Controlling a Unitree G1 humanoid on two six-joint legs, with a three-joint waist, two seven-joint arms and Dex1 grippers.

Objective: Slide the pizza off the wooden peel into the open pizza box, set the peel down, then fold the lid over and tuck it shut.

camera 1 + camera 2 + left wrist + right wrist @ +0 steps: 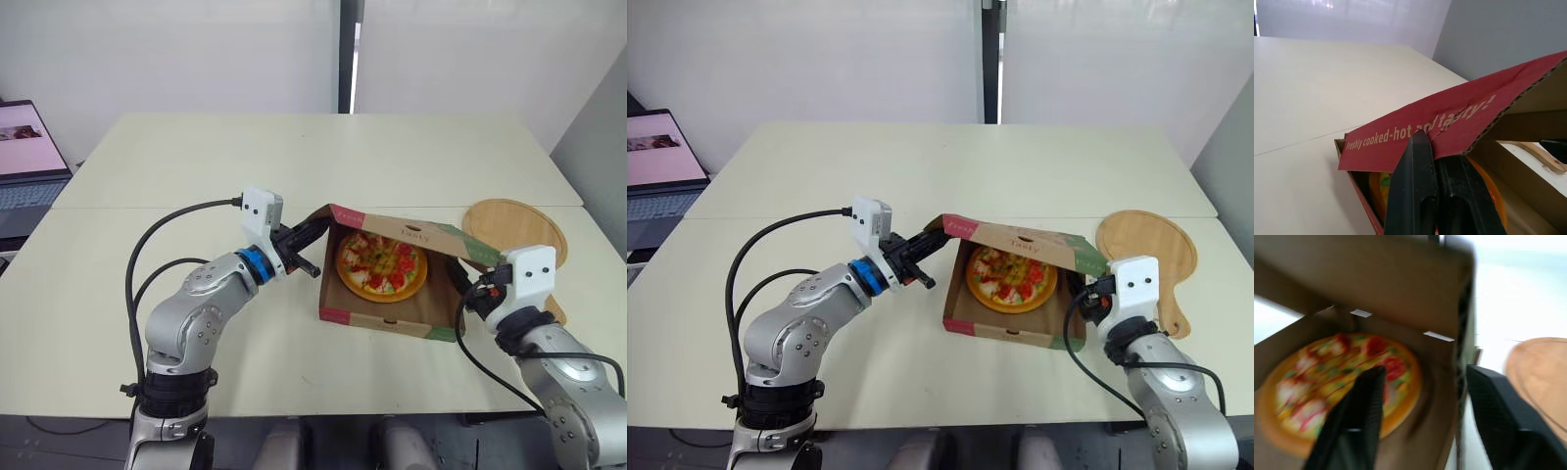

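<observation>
The pizza box [387,324] sits on the table right of centre with the pizza [382,266] lying flat inside it. Its lid [411,233] hangs tilted over the back half of the box, partly folded down. My left gripper [1436,147] is shut on the lid's red side flap [1415,132] at the box's left corner. At the box's right side, my right gripper [1425,371] is open, one finger inside over the pizza's edge and the other outside the right wall [1462,382]. The round wooden peel [514,227] lies flat on the table behind and right of the box.
An open laptop [24,157] stands at the far left edge. A seam between two tabletops [147,207] runs across behind my left arm. The right table edge lies just past the peel.
</observation>
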